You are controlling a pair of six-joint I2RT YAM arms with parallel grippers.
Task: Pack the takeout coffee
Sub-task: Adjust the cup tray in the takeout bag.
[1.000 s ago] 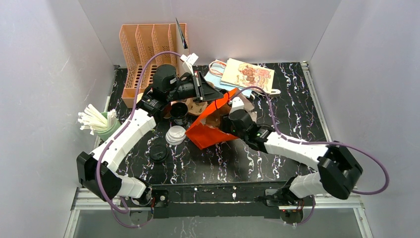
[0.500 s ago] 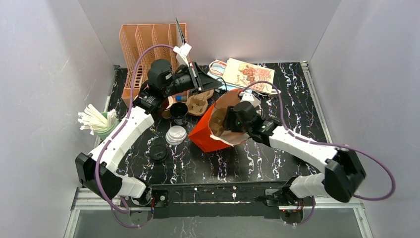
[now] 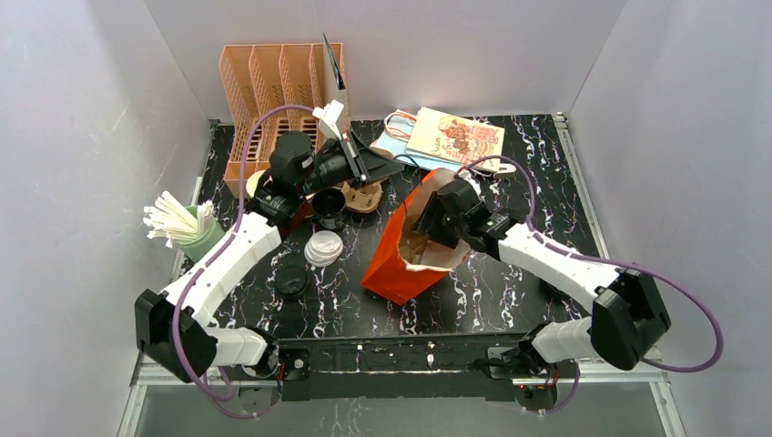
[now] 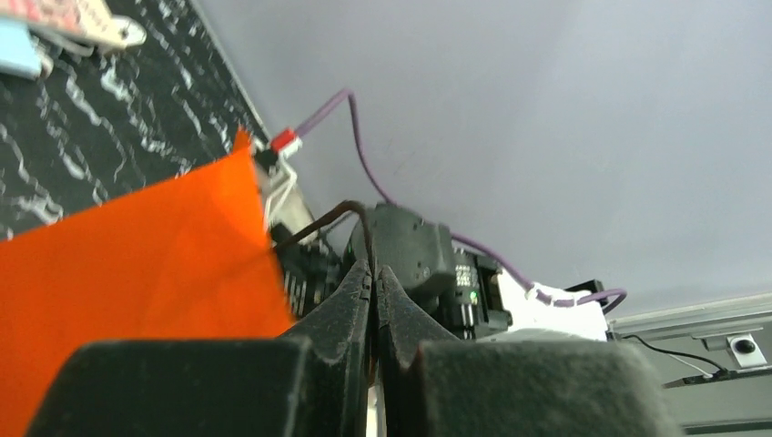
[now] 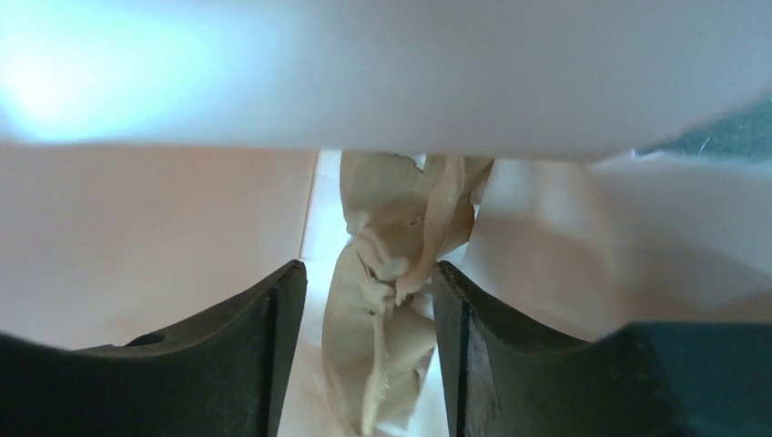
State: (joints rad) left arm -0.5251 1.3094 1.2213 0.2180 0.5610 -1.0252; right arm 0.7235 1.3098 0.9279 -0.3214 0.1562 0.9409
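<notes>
Inspecting the black marbled table (image 3: 473,305), I found your tall orange paper bag (image 3: 393,269) standing open near the middle. Your right gripper (image 5: 369,273) was down inside the bag's mouth, released. Its fingers (image 5: 273,355) stood apart with a crumpled strip of tan paper (image 5: 378,355) between them; contact with the paper could not be confirmed. Your left gripper (image 4: 373,273) was over the far middle of the table, clenched on a thin dark cord loop (image 4: 350,207) that ran toward the bag's edge. The small brown kraft-paper cup (image 3: 258,182) showed only as a tan round edge behind your left arm (image 3: 232,250), just in front of the orange slotted rack (image 3: 273,82) at the far left corner. Whether it stood upright could not be judged. A black paper cup (image 3: 330,208) stood near it, with a white round plastic lid (image 3: 321,248) just beside that cup, toward the near edge.
</notes>
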